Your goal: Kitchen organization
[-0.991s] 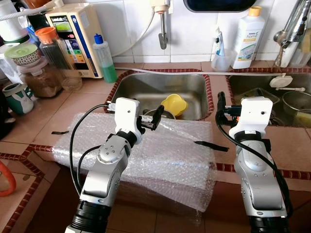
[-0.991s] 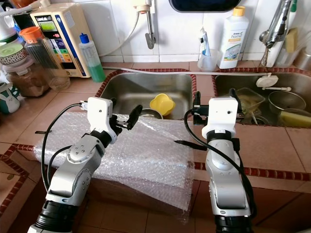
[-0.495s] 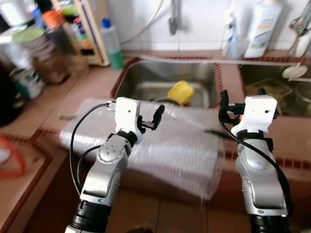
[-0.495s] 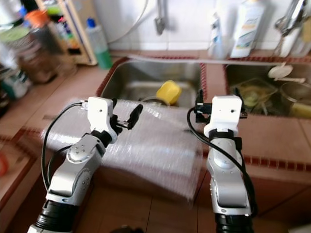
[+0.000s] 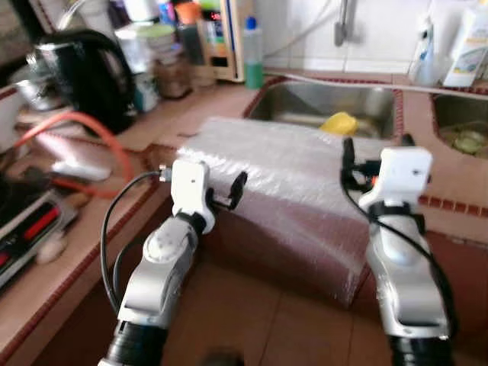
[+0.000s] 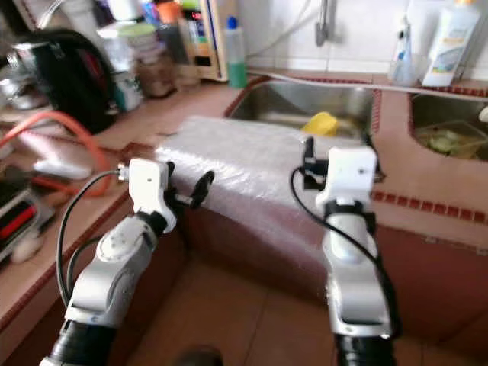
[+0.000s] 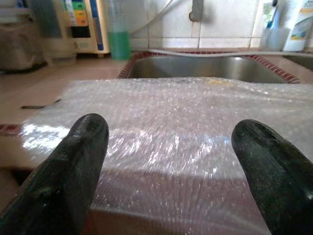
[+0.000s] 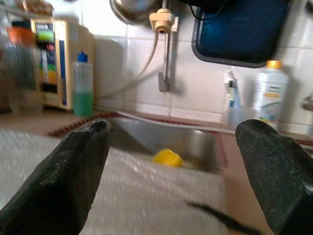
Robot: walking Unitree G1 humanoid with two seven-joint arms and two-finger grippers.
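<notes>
Bubble wrap sheet (image 5: 297, 171) draped over counter (image 5: 191, 114) edge before sink (image 5: 328, 103), yellow cup (image 5: 338, 123) in sink, left hand (image 7: 166, 161) and right hand (image 8: 171, 161) both spread wide, holding nothing, raised near sheet

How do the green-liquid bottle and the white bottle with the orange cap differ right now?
The green-liquid bottle is see-through with a blue cap and stands on the robot's left of the sink, beside the beige appliance. The white bottle is opaque, orange-capped, broader, and stands right of the sink. Both stand upright against the tiled wall.
</notes>
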